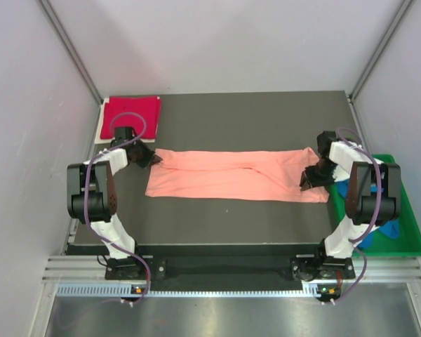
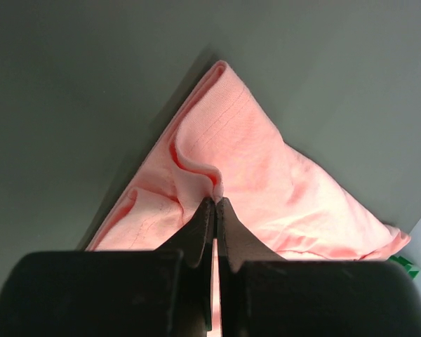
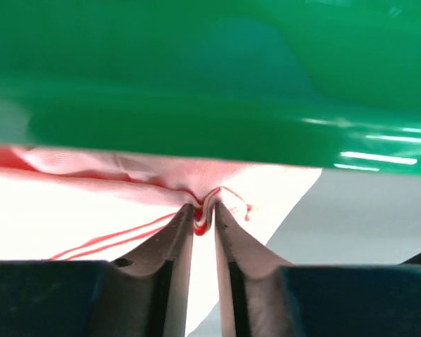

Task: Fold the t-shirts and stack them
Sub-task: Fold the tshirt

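Note:
The salmon-pink t-shirt (image 1: pixel 231 175) lies as a long folded band across the middle of the dark table. At its far-left corner my left gripper (image 1: pixel 154 159) is shut on a pinch of the pink cloth (image 2: pixel 252 161), its jaws together. My right gripper (image 1: pixel 307 180) pinches the shirt's right end (image 3: pixel 161 175), with a fold of cloth bunched between the fingertips. A crimson-red t-shirt (image 1: pixel 132 116) sits folded at the far left corner of the table. Some blue fabric (image 1: pixel 379 232) shows in the green tray behind the right arm.
A green plastic tray (image 1: pixel 407 242) stands off the table's right edge, close behind the right gripper, and fills the top of the right wrist view (image 3: pixel 210 77). Grey enclosure walls rise on both sides and at the back.

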